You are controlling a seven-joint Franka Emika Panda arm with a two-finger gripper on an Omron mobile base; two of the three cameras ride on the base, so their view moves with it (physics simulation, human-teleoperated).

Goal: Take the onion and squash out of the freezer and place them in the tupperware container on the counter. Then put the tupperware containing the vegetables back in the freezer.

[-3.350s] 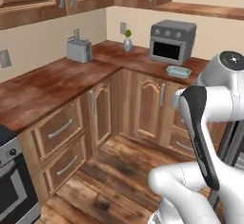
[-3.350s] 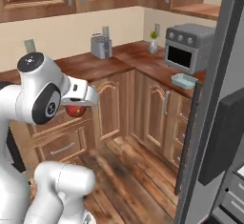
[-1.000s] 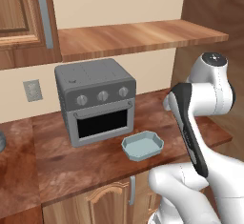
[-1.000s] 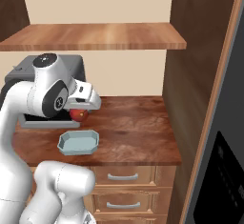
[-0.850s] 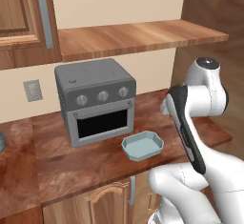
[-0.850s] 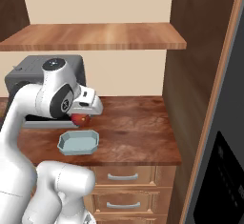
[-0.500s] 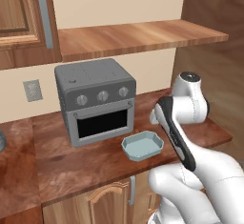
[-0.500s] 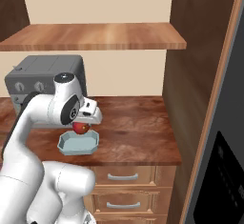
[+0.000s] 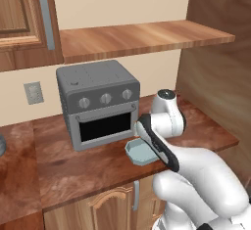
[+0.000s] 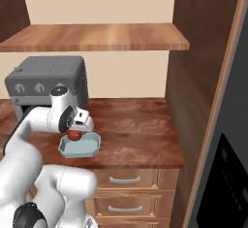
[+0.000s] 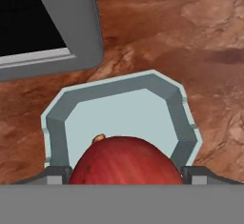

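Note:
My gripper [image 10: 74,132] is shut on the onion [image 10: 73,135], a shiny red ball, and holds it just above the tupperware container [image 10: 80,146]. In the hand view the onion [image 11: 125,162] sits between the dark fingertips [image 11: 58,174], directly over the pale blue-green tray [image 11: 119,88], whose floor is bare. The tray rests on the reddish-brown counter [image 10: 135,127], just in front of the toaster oven. In the left base view my arm covers part of the tray [image 9: 138,152]. The squash and the freezer's inside are out of view.
A grey toaster oven [image 9: 98,105] stands right behind the tray, its dark window [image 11: 28,13] close to the hand. A wooden shelf [image 10: 97,37] hangs above. A brown side wall [image 10: 193,62] bounds the counter on the right, and a grey fridge door [image 10: 223,144] stands at the far right.
The base has driven up to the counter corner. Over the last second the arm has lowered the onion down and forward until it hangs just over the tray.

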